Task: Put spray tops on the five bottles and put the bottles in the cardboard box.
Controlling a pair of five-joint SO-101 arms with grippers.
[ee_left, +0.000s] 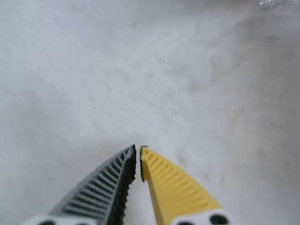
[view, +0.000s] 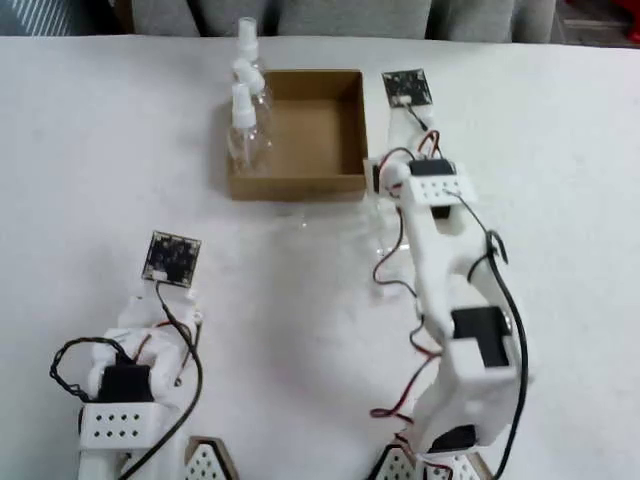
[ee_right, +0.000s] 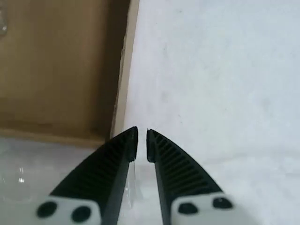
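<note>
Where countable, at least three bottles; one box

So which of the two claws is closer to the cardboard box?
The right one. The right gripper sits just beside a corner of the cardboard box; the left gripper is well away from it, over bare table.

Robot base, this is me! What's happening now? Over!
Left gripper shut, over table. Right gripper shut, by box corner. Three topped bottles at box's left side. Something clear on table beside right gripper.
</note>
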